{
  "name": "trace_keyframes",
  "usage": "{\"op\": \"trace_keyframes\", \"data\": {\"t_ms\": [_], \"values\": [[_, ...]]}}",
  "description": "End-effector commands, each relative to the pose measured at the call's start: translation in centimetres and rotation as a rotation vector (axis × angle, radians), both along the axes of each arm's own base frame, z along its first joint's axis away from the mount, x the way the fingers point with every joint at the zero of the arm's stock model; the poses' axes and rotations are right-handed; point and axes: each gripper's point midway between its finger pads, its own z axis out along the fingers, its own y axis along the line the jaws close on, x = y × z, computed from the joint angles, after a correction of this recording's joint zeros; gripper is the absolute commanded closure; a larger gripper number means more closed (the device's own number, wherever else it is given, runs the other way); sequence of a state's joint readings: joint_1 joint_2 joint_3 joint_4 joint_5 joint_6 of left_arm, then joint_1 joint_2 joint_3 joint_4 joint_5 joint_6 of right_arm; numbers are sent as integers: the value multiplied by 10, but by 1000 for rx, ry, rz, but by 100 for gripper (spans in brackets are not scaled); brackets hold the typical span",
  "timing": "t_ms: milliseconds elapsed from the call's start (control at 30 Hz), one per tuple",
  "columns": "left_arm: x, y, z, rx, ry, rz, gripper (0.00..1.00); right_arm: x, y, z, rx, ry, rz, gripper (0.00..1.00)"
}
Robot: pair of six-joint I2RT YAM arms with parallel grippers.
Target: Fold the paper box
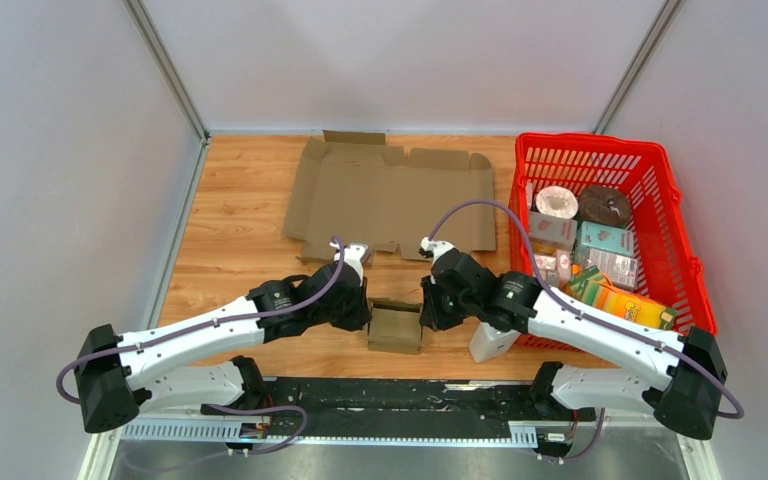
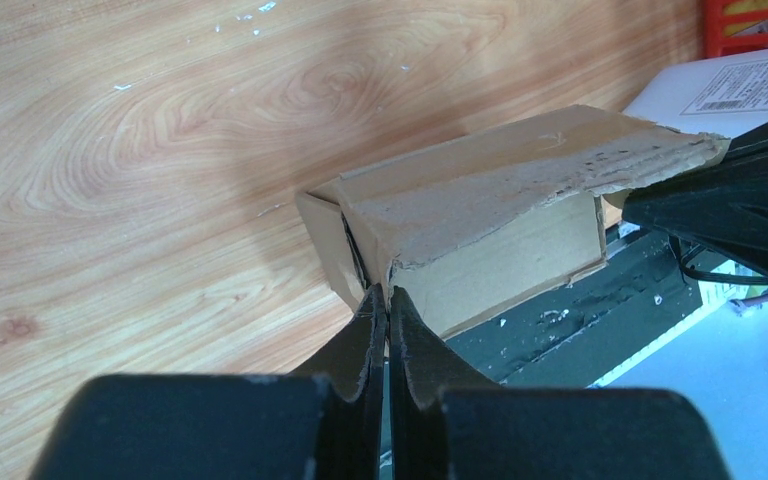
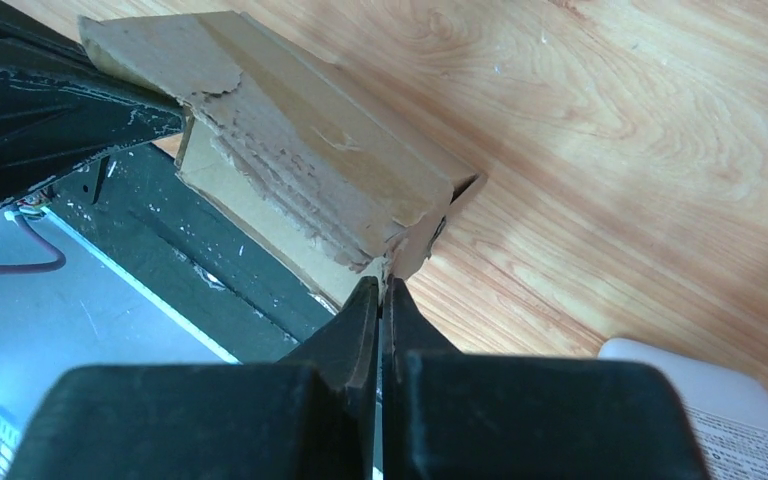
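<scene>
text readable: none | white box (image 2: pixel 740 90), near right on tabletop: printed label, fine lines and a barcode-like strip, too small to read | same label, right wrist view: blurred print | packets (image 1: pixel 605 240) in red basket (image 1: pixel 590 140), far right: coloured print, too small to make out

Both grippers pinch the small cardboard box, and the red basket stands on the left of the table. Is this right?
No: the top view shows the red basket on the right of the table. The left gripper and right gripper do pinch the small cardboard box.
</scene>
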State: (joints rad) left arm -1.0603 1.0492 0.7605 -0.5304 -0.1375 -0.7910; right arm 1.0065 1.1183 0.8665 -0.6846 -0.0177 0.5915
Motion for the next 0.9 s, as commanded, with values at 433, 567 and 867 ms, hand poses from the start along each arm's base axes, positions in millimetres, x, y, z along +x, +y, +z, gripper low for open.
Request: {"op": "trace_keyframes", "data": {"t_ms": [433,567,867], "values": [[-5,-14,9,-92,-20,-4,94,15,13,36,146,-104,-111,97],[-6,-12,9,-91,-22,-1,94,11,12,25,138,-78,-107,98],[-5,-8,9,-82,-28,6,94,10,-20,-4,-8,-113,-102,99]]}}
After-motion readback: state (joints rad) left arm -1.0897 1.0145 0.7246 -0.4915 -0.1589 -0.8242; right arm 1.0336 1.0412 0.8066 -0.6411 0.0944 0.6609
